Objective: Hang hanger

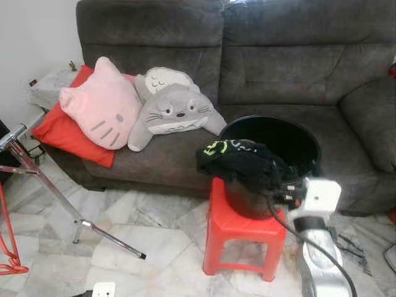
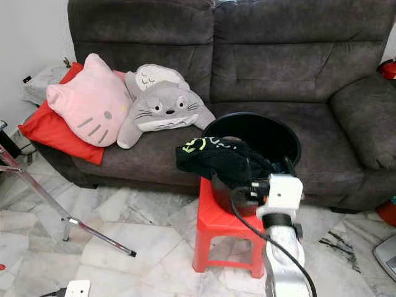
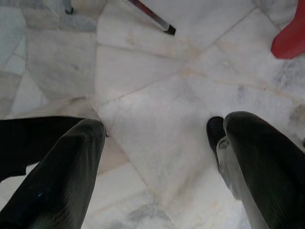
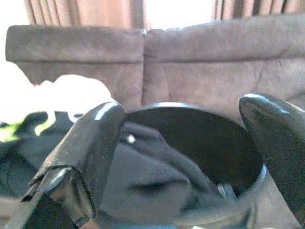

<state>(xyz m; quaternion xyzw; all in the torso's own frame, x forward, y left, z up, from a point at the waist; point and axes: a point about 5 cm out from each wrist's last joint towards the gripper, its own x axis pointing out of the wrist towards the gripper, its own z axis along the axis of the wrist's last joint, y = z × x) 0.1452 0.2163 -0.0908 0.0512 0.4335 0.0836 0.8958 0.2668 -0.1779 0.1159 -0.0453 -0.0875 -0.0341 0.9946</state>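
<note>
Across the upper frame we see the grey sofa (image 1: pixel 247 62). At centre right, a black bucket (image 1: pixel 272 145) on a red stool (image 1: pixel 238 229) holds dark clothing (image 1: pixel 241 161). Our right gripper (image 4: pixel 186 157) gapes empty before it; the left gripper (image 3: pixel 157 157) hangs open over the floor. We judge the hanger, not discernible, needs fetching.

Bucket on stool, just ahead of R gripper

Bucket (image 1: pixel 291 142) sits on stool (image 1: pixel 238 232) in front of sofa (image 1: pixel 278 68); garment (image 1: pixel 238 162) hangs over its rim, nearer the L finger (image 4: pixel 90 148) of R gripper (image 4: pixel 190 157). Plush cushions (image 1: pixel 136 105) on sofa beyond. L gripper (image 3: pixel 157 162) over floor (image 3: pixel 152 95), stand leg (image 3: pixel 152 16) past its fingertips.
</note>
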